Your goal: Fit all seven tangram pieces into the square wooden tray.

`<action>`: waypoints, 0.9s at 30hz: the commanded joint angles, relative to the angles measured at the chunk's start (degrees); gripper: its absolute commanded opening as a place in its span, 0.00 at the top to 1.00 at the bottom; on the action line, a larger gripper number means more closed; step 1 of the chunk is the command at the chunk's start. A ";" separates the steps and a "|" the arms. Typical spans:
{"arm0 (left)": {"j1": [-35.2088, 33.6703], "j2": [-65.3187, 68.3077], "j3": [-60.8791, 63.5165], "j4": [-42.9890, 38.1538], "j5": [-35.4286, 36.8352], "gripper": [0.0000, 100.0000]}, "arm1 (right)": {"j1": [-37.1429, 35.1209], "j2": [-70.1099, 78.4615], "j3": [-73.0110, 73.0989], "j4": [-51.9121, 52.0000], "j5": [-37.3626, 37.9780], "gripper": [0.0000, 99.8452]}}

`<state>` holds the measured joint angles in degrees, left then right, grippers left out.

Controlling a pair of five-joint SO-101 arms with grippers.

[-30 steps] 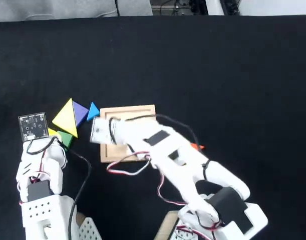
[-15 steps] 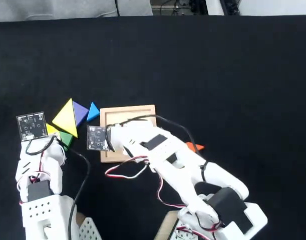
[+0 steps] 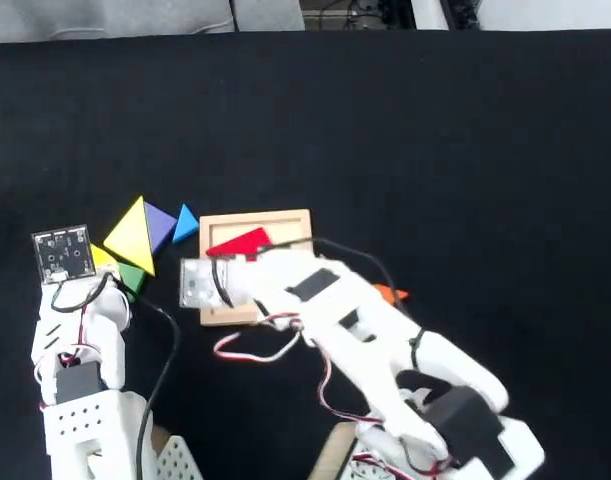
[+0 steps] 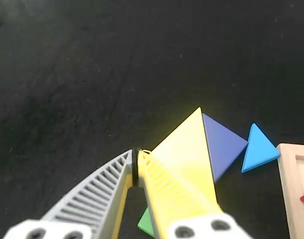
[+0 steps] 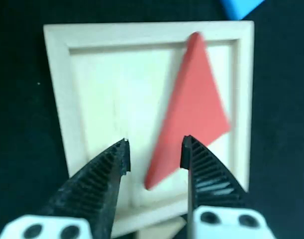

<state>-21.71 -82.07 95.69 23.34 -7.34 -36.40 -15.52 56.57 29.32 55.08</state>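
Observation:
The square wooden tray (image 3: 285,217) (image 5: 142,32) lies left of the table's middle. A red triangle (image 3: 240,243) (image 5: 194,109) rests inside it, along one side with a tip against the rim. My right gripper (image 5: 154,148) hovers open just above the tray, one finger over the red piece's edge, holding nothing. Left of the tray lie a large yellow triangle (image 3: 133,233) (image 4: 186,147), a purple triangle (image 3: 161,225) (image 4: 221,143), a small blue triangle (image 3: 186,222) (image 4: 257,149) and a green piece (image 3: 134,277) (image 4: 146,221). My left gripper (image 4: 137,162) is shut beside the yellow triangle's corner.
An orange piece (image 3: 388,294) peeks out to the right of the right arm (image 3: 325,300). The left arm (image 3: 80,330) stands at the near left. The black tabletop stretches far and right of the tray.
The right gripper has opened, and the red triangle now shows in the tray's far part. The left arm has kept still.

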 commanded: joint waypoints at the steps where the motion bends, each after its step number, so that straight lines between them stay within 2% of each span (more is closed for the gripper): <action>1: 1.71 0.00 -0.48 -2.37 0.09 0.97 | 2.73 -6.81 -10.68 7.91 -1.05 0.86; 4: 1.71 0.00 -0.48 -2.37 0.09 0.97 | 4.48 -4.88 -14.99 3.25 -11.69 1.00; 6: 1.71 0.00 -0.40 -2.37 0.09 0.97 | 6.42 -1.01 -17.45 -1.05 -19.43 0.98; 9: 1.71 0.00 -0.40 -2.37 0.09 0.97 | 9.67 8.84 -23.52 -3.60 -24.18 0.99; 16: 1.71 0.00 -0.40 -2.37 0.09 0.97 | 8.44 28.53 -41.19 8.70 -25.05 0.99; 19: 1.71 0.00 -0.40 -2.37 0.09 0.97 | 7.21 31.52 -44.35 12.66 -25.05 0.99; 27: 1.71 0.00 -0.40 -2.37 0.09 0.97 | 7.21 32.75 -44.62 13.36 -25.05 0.99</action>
<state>-20.84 -82.07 95.87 22.29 -7.34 -27.96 17.54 15.16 41.89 30.64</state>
